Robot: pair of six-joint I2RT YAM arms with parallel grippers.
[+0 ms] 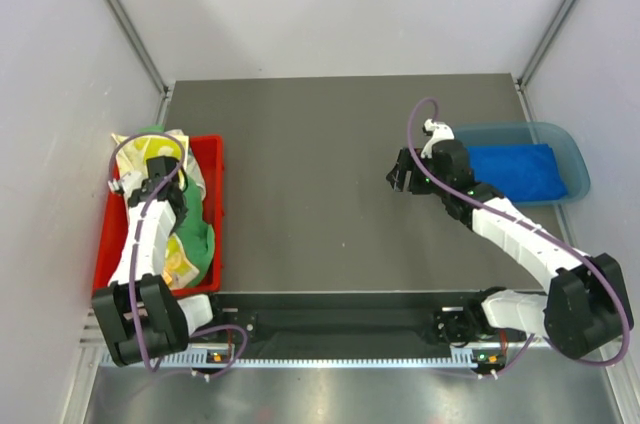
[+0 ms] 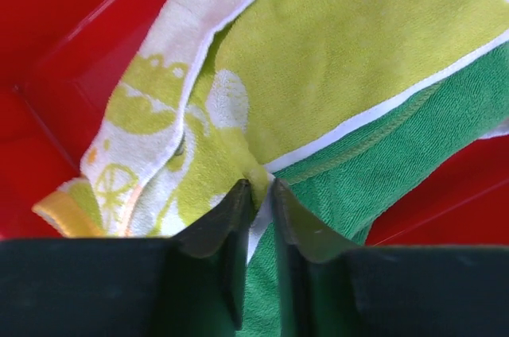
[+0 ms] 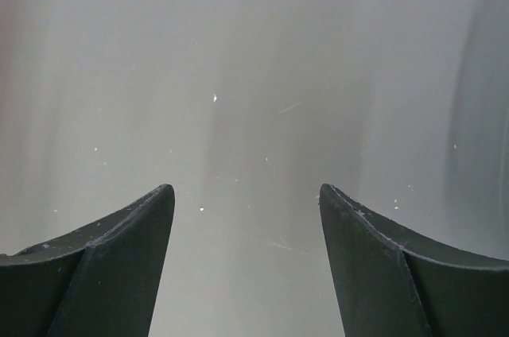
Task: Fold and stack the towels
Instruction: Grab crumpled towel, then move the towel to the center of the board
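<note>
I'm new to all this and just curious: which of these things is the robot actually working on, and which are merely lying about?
Part of the job: yellow printed towel, pinched by the left hand; green towel; blue towel.
Just there: red tray holding the first two; blue bin holding the blue towel; table.

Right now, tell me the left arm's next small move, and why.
Probably lift straight up a little. The left gripper is pinched shut on a fold of the yellow printed towel, which lies against the green towel in the red tray; raising it should separate the two before carrying it to the table.
</note>
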